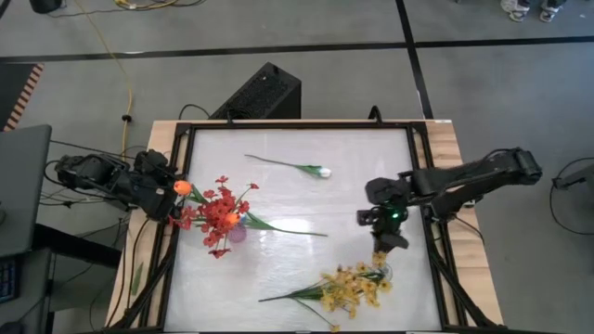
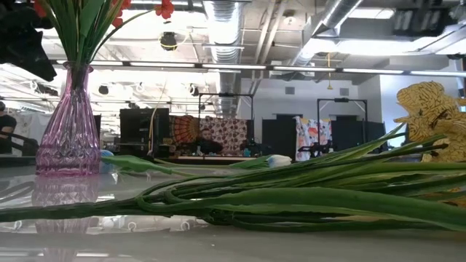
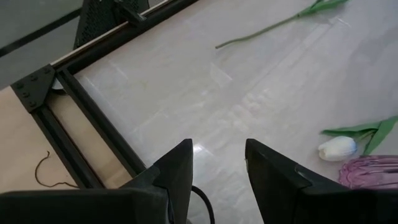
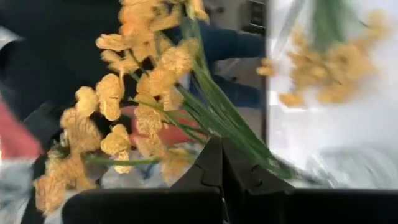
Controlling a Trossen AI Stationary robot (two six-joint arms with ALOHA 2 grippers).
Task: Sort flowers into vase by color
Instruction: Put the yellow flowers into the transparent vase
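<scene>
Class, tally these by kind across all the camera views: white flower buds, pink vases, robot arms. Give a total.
white buds: 2
pink vase: 1
robot arms: 2
Total: 5

One purple glass vase [image 1: 238, 234] holds red blossoms [image 1: 219, 215]. One white bud [image 1: 323, 172] lies loose; an orange tulip [image 1: 182, 186] shows. Yellow sprays [image 1: 351, 288] number perhaps several.

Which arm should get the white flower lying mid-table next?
Probably left. The left gripper is open and empty, and its wrist view faces the white flower. The right gripper is shut on a yellow spray.
</scene>
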